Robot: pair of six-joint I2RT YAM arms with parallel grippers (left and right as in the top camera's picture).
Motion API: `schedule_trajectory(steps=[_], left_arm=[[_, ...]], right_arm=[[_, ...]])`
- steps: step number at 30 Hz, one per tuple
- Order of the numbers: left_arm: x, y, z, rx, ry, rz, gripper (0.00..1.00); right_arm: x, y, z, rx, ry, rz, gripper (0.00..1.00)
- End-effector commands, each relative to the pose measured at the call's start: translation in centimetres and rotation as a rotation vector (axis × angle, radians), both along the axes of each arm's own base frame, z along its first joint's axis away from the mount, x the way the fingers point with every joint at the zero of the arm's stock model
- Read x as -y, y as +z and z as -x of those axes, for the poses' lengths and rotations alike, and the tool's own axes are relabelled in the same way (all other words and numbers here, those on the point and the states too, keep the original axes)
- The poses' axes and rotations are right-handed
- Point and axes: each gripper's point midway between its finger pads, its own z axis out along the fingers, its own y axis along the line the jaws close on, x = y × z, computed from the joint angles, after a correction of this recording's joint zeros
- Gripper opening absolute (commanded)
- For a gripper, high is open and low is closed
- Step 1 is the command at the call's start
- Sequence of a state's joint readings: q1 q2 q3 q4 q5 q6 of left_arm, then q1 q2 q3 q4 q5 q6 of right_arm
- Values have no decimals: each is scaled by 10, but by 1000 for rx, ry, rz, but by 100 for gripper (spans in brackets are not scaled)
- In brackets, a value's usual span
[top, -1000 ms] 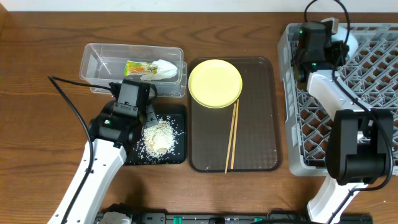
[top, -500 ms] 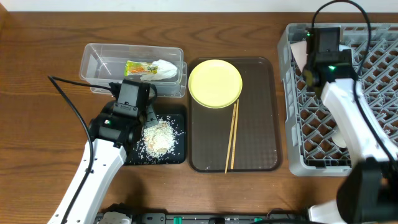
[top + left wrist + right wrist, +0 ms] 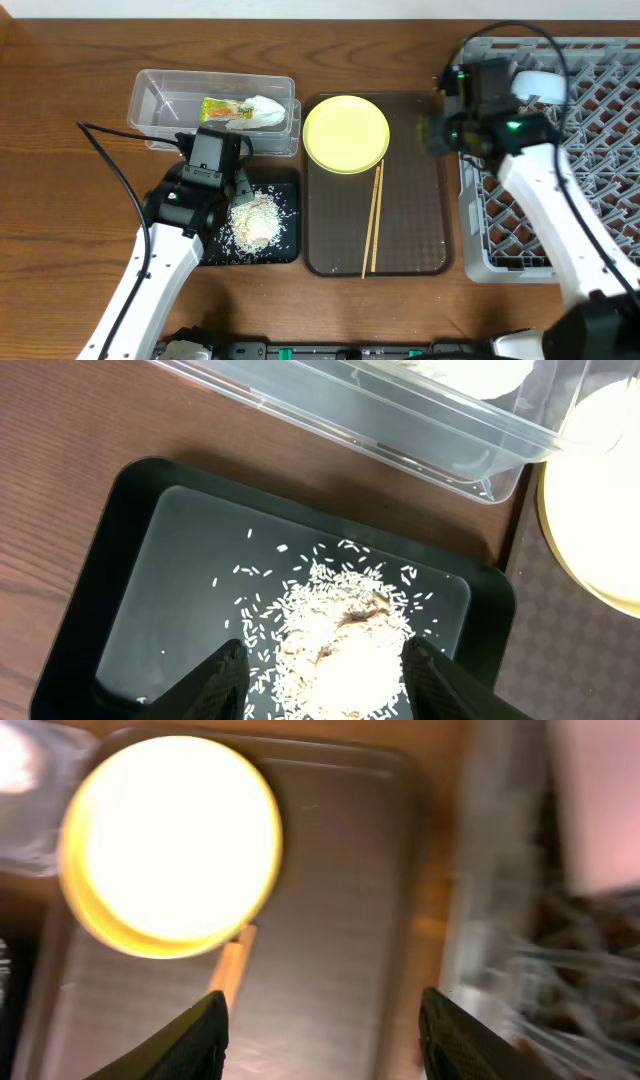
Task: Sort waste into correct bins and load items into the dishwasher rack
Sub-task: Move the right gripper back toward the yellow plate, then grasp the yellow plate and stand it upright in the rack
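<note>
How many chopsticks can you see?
2. Both chopsticks lie side by side on the brown tray, their far ends near the yellow plate.

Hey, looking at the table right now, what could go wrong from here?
The plate lies flat on the brown tray, so the open right hand may struggle to get a finger under its rim.
The thin chopsticks end at that rim; grabbing either could knock the other.
The left hand hangs open over the rice; a sweep might push grains off the black tray.
</note>
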State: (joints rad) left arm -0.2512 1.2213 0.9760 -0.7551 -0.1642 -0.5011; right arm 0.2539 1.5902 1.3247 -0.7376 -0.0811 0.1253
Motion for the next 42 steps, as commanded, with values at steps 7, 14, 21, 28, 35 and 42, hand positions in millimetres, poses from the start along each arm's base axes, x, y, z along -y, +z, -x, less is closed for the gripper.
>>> schedule_trajectory(steps=[7, 14, 21, 28, 35, 42], left_arm=[[-4, 2, -1, 5, 20, -9, 53], [-4, 2, -1, 5, 20, -10, 53], [-4, 2, -1, 5, 20, -9, 53], [-4, 1, 0, 4, 20, -9, 53], [-4, 1, 0, 4, 20, -9, 53], [-4, 2, -1, 5, 20, -9, 53]], right_arm=[[-45, -85, -27, -135, -162, -94, 55], [-60, -147, -41, -195, -232, -119, 48], [-67, -152, -54, -154, -252, -151, 5], [-44, -94, -74, 2, -265, -133, 1], [16, 15, -63, 244, -223, 82, 1], [125, 102, -20, 380, -370, 489, 1]])
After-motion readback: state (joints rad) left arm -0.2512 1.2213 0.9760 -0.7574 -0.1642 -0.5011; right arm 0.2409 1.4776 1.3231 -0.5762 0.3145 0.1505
